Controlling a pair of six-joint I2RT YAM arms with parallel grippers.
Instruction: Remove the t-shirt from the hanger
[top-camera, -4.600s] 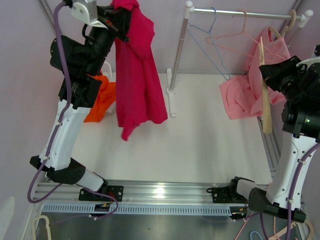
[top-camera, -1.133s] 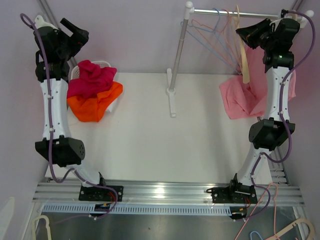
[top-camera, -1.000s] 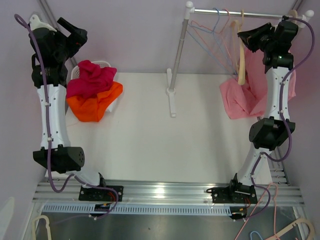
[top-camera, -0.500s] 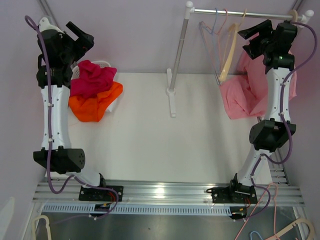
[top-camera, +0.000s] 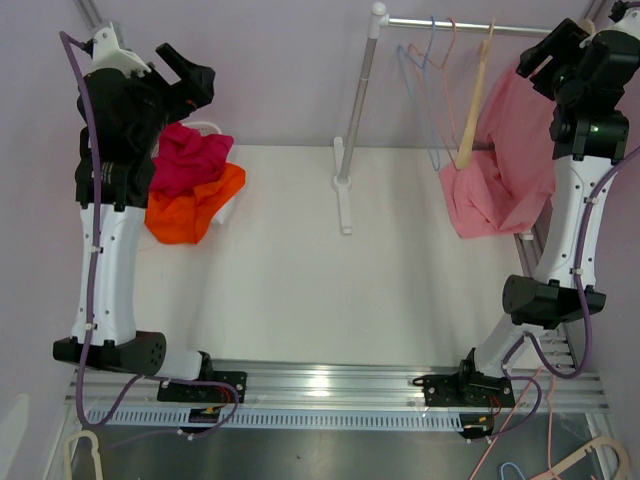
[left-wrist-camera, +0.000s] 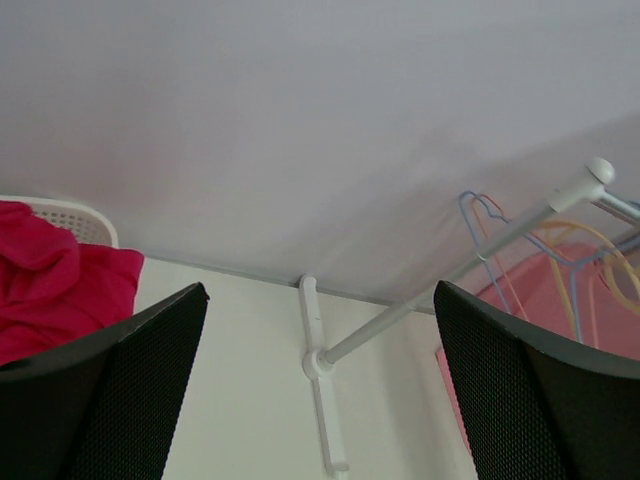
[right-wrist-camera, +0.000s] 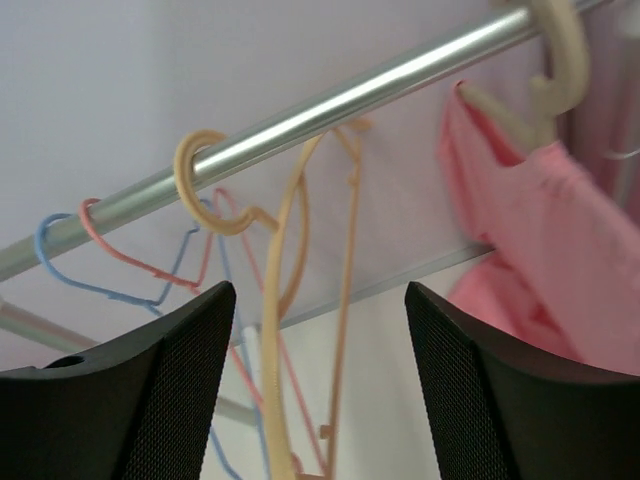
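Right pincer (top-camera: 543, 58) has backed off the tan hanger (top-camera: 472, 112), fingers spread.

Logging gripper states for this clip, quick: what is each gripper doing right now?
Left gripper: open, holding nothing.
Right gripper: open, holding nothing.

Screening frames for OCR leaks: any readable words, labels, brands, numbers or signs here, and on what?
None can be read. No print shows on the pink t-shirt, the red cloth, the orange cloth, the tan hanger or the rail.
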